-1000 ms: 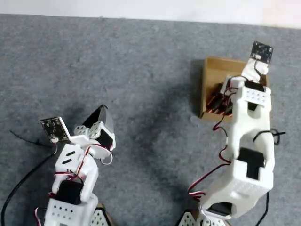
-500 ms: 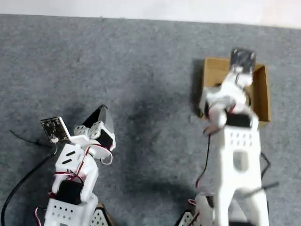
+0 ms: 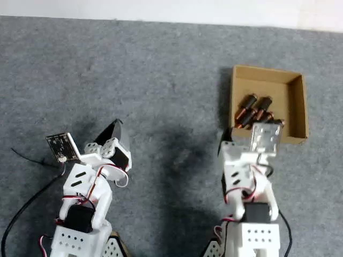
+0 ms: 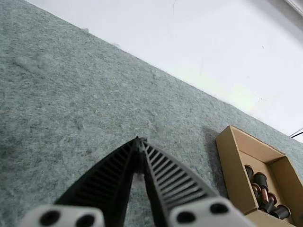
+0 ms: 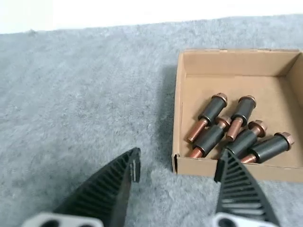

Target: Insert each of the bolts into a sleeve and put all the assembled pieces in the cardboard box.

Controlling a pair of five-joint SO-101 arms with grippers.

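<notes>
right arm | we have drawn our right gripper (image 5: 180, 160) back to the near side, off the cardboard box (image 3: 303, 107) | assembled pieces (image 3: 253, 110) inside now uncovered

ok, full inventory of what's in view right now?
assembled pieces: five, copper bolts in black sleeves, lying inside the box
cardboard box: one, brown, far right on the mat
mat: one, grey, covering the table
backdrop: one, white, beyond the mat's far edge
left gripper: one, black fingers, shut, over bare mat
right gripper: one, black fingers, open, just short of the box's near side
</notes>
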